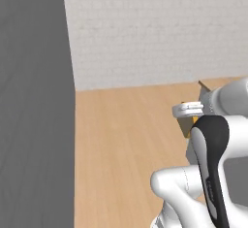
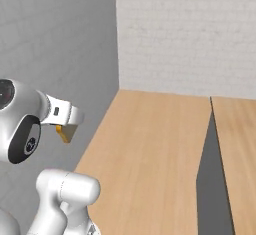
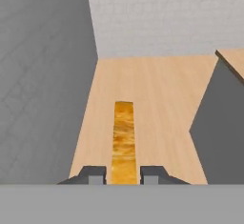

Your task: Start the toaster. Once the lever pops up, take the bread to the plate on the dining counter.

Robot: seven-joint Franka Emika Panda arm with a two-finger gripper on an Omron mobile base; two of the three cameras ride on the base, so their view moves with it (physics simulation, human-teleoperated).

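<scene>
My gripper (image 3: 123,174) is shut on the bread (image 3: 124,139), a tan slice with a darker crust that I see edge-on, pointing away from the hand. In the left base view the bread (image 1: 185,127) hangs just under the white hand, held above a light-wood floor. From the right base view the bread (image 2: 63,133) pokes out below the gripper (image 2: 67,127) at the left. The toaster and the plate are out of view. I cannot tell whether the wood top (image 3: 234,58) at the right is the dining counter.
A tall grey wall (image 1: 34,105) stands close on the left. A white brick wall (image 2: 185,34) closes the far end. At the right a grey side panel (image 2: 211,179) carries the wood top (image 2: 241,149). Light-wood floor (image 2: 150,154) stretches ahead between them.
</scene>
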